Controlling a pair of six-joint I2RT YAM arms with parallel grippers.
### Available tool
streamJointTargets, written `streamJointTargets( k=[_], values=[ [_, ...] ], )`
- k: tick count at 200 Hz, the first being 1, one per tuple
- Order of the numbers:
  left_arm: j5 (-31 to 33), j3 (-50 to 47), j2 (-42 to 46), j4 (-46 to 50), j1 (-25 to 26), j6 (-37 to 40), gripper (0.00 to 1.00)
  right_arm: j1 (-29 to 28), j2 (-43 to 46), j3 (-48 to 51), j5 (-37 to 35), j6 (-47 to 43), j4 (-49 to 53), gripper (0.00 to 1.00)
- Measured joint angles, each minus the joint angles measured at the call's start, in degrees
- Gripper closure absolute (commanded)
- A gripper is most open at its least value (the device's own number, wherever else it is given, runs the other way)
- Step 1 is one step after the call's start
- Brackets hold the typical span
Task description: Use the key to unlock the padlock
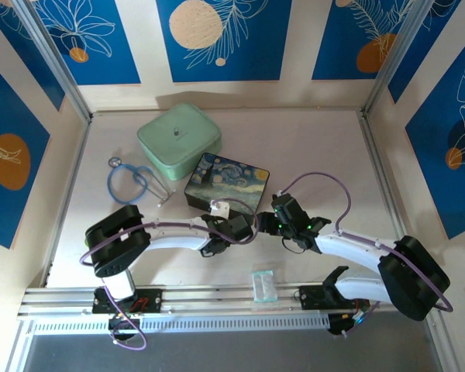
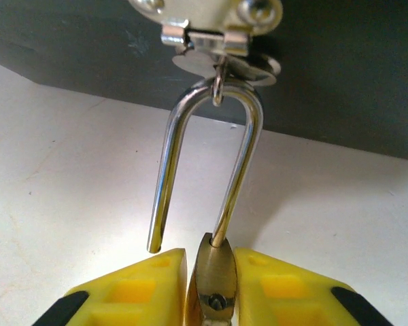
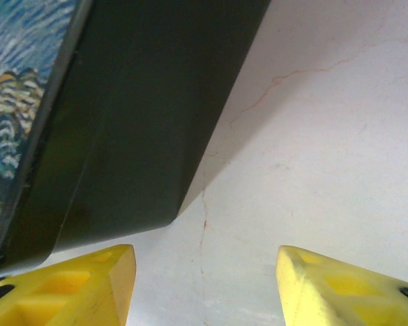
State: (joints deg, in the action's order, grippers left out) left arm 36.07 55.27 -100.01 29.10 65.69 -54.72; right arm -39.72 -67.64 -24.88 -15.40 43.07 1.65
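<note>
In the left wrist view the brass padlock sits edge-on between my yellow fingers, with my left gripper shut on its body. Its silver shackle is sprung open: one leg hangs free, the other stays in the body. The shackle still hooks through the metal clasp of the painted box. My left gripper is at the box's near edge. My right gripper stands open over bare table beside the box's dark corner. The key is hidden.
A mint-green case stands behind the box and a blue looped cord lies to its left. A clear plastic packet rests by the front rail. Walls close in the table on three sides.
</note>
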Motion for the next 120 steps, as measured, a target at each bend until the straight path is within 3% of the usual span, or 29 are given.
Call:
streamJointTargets(
  k=[36,55,66,92,101,120],
  values=[
    [0.0,0.3,-0.5,0.3,0.2,0.0,0.76,-0.1,1.3,2.4,6.3,-2.1,-4.5,0.41],
    [0.0,0.6,-0.8,0.5,0.2,0.2,0.76,-0.3,1.3,3.3,10.3,-2.9,-7.1,0.23],
    [0.0,0.9,-1.2,0.6,0.2,0.3,0.76,-0.3,1.3,3.8,12.3,-2.2,-8.5,0.08],
    [0.0,1.2,-1.4,0.5,0.4,0.7,0.76,-0.3,1.3,4.9,15.4,-1.6,-10.2,0.06],
    [0.0,1.2,-1.5,0.5,0.5,0.9,0.76,-0.3,1.3,5.0,16.1,-1.4,-10.5,0.0],
    [0.0,2.0,-2.0,0.6,1.0,1.3,0.76,-0.3,1.6,5.2,16.3,-0.9,-10.7,0.01]
  ],
)
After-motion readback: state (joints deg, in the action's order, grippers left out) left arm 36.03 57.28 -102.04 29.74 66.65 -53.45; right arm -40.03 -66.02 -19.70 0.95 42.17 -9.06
